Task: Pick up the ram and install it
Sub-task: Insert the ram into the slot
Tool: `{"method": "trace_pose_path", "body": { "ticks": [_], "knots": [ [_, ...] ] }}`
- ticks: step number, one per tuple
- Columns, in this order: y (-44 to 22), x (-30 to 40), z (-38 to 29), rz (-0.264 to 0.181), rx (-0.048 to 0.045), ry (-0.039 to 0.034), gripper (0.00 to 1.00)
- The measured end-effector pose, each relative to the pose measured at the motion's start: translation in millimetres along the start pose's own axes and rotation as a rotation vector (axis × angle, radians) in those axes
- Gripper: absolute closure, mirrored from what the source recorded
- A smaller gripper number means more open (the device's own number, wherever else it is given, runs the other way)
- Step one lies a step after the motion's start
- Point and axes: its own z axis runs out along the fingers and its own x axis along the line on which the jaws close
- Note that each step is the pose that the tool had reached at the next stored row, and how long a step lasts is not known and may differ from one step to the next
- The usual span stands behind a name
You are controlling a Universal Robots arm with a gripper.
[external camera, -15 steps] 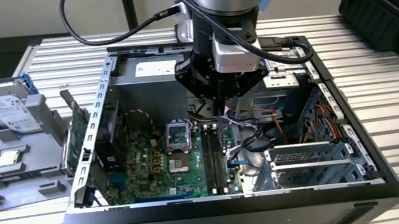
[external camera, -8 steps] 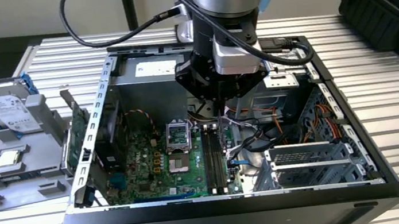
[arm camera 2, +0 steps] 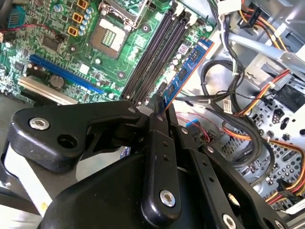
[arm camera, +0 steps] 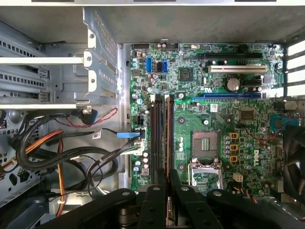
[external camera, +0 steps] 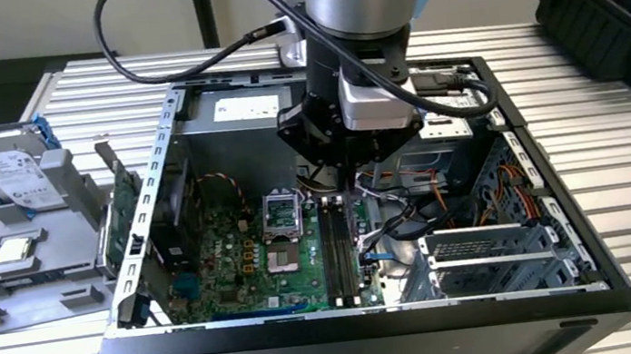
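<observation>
Over motherboard (arm camera 2: 119,67), gripper (arm camera 2: 159,104) pinches ram (arm camera 2: 189,67) by one end.

Slim blue-green ram (arm camera 2: 188,70), black chips, on edge, clamped in pincer (arm camera 2: 159,104)

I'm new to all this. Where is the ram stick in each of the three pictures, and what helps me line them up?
Exterior view: the ram is the thin greenish strip under the gripper, hard to make out.
Second wrist view: the blue-green stick with an orange edge, pinched in the gripper.
First wrist view: seen edge-on, a thin line over the slots.
Shared landmark: the black memory slots.
</observation>
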Motion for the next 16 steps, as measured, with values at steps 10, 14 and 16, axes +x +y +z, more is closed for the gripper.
{"method": "trace_pose_path", "body": {
  "ticks": [10, 14, 16],
  "knots": [
    [2.2, 0.6, 7.9, -0.015, -0.0009, -0.0051, 1.0],
    [2.0, 1.5, 13.0, -0.026, -0.0011, -0.0056, 1.0],
    [1.9, 1.6, 16.1, -0.031, -0.0012, -0.0056, 1.0]
  ]
}}
